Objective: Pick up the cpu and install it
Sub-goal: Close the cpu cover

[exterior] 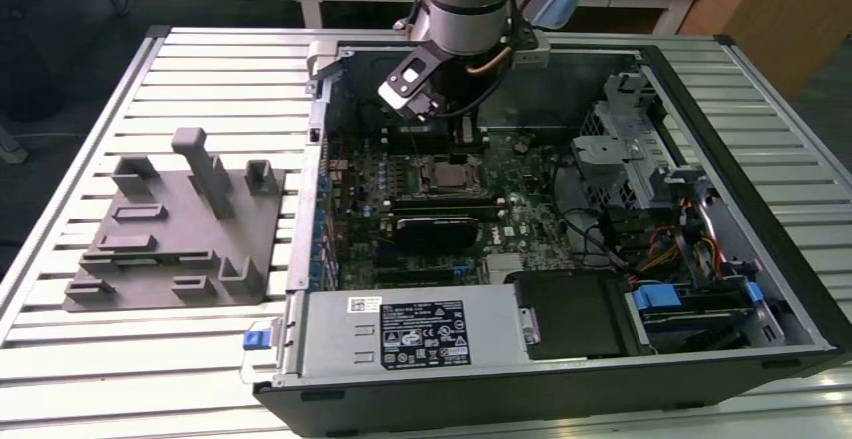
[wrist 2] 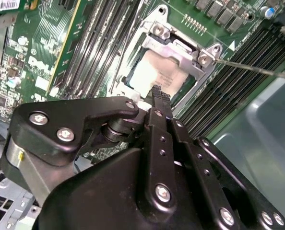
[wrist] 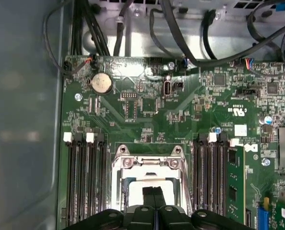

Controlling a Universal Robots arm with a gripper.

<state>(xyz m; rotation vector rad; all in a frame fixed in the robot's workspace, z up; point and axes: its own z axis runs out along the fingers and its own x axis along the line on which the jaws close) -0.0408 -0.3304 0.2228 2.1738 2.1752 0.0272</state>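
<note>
closed gripper (wrist 2: pixel 157 92) angled down, tip directly over the cpu (wrist 2: pixel 148 72).

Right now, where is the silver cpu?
In the second wrist view, the cpu lies inside the metal socket frame, right in front of the pincer.

Even overhead light falls on the bench (exterior: pixel 160 359) around the motherboard (exterior: pixel 526 215); the motherboard itself lies dimmer. In the second wrist view, glare whitens the cpu (wrist 2: pixel 152 72) on the motherboard.
</note>
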